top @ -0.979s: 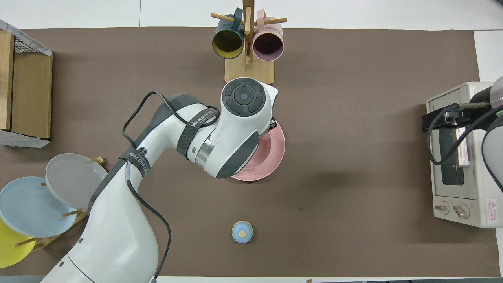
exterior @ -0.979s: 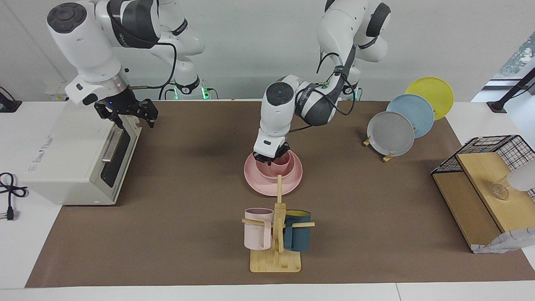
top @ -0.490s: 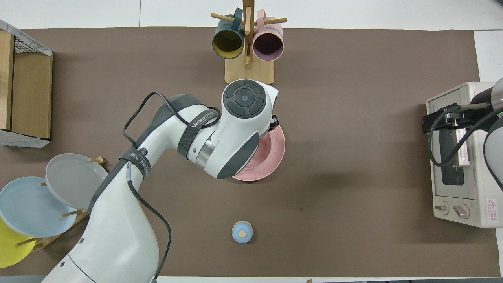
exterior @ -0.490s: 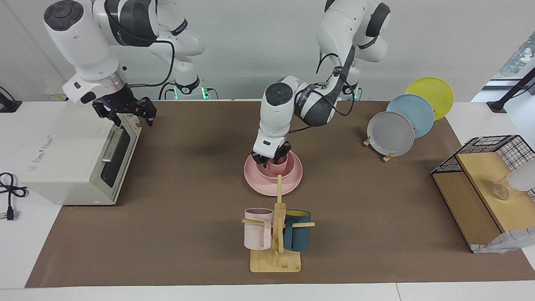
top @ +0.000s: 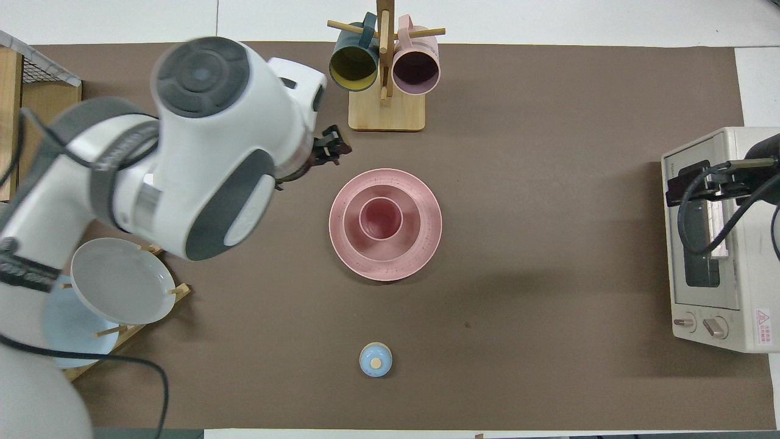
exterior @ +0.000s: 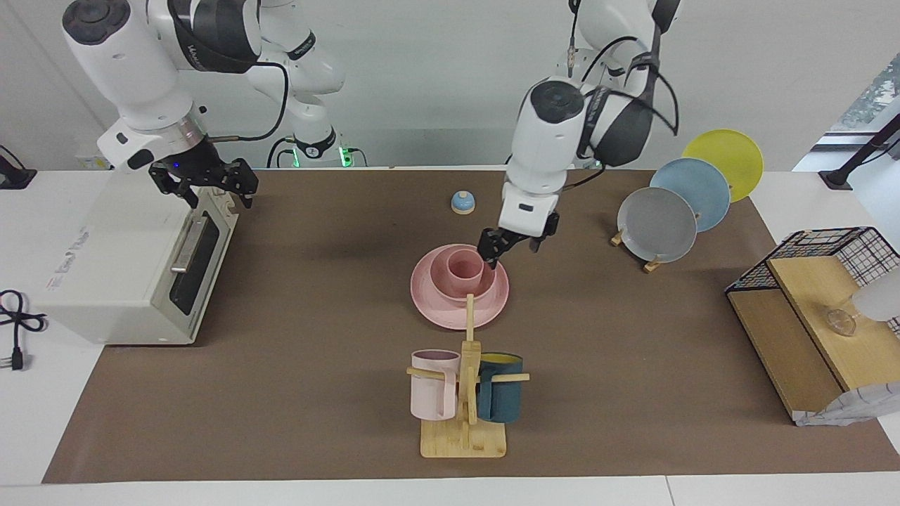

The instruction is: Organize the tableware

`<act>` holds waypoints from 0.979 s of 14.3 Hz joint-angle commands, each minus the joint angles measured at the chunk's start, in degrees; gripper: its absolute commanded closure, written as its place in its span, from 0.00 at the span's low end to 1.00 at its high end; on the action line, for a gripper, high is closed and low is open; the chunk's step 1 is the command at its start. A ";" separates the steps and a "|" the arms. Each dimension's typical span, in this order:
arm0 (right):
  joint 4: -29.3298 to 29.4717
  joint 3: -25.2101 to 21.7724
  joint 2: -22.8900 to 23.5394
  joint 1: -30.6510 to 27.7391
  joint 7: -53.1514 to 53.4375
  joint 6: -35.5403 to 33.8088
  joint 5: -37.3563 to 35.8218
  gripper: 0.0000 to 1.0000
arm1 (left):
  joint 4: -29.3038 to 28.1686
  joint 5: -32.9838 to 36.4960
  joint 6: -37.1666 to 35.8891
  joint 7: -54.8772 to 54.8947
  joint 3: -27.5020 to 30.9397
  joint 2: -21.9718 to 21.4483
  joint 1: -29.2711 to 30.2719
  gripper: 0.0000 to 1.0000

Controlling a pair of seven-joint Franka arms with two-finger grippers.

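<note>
The cup [exterior: 465,269] sits in the bowl [exterior: 460,280], the bowl on the plate [exterior: 460,310], one pink stack mid-worktop [exterior: 316,407], between the mug stand [exterior: 464,439] and the little blue knob [exterior: 462,202]. By the look of it the nesting is done, so the step in hand is the retreat. The left claw [exterior: 508,246] hangs in the air over the plate's rim, toward the left arm's end, holding nothing; its fingers are parted wide. To do this well: go straight up before swinging away, so no finger clips the cup's rim or drags the stack, and mind the stand's tall post.

The right claw [exterior: 204,186] waits over the oven [exterior: 119,267], fingers spread, empty.

From above, the three rings sit neatly concentric [top: 381,218], which the facing view only hints at. The facing view gives the height: the left claw is plainly clear of the stack, whereas from overhead it seems to float over bare mat [top: 326,146].
</note>
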 commanded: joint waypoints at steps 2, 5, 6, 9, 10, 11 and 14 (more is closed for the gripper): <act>2.40 -1.88 1.00 0.80 -1.08 -1.78 1.80 0.00 | -2.05 0.21 -9.46 18.30 -0.52 -8.89 10.91 0.00; 2.23 -1.79 0.82 1.06 -1.16 -1.26 1.62 0.00 | -3.36 0.21 -14.31 30.79 -0.52 -12.85 18.38 0.00; 2.23 -1.70 0.65 1.06 -1.08 -1.17 1.62 0.00 | -5.63 0.21 -15.10 33.79 -0.52 -14.69 19.62 0.00; 2.32 -1.35 0.56 1.15 -0.99 -1.08 1.62 0.00 | -13.72 0.21 -12.30 36.45 -0.43 -19.79 21.04 0.00; 2.32 -1.35 0.56 0.97 -1.07 -1.17 1.71 0.00 | -14.17 0.21 -12.56 36.72 -0.43 -20.07 21.13 0.00; 2.32 -1.44 0.56 0.88 -1.07 -1.08 1.80 0.00 | -14.09 0.12 -12.48 36.46 -0.43 -20.07 21.13 0.00; 2.14 -1.27 0.30 1.15 -1.07 -1.43 1.71 0.00 | -12.69 -3.12 -11.95 36.89 -0.52 -19.45 23.49 0.00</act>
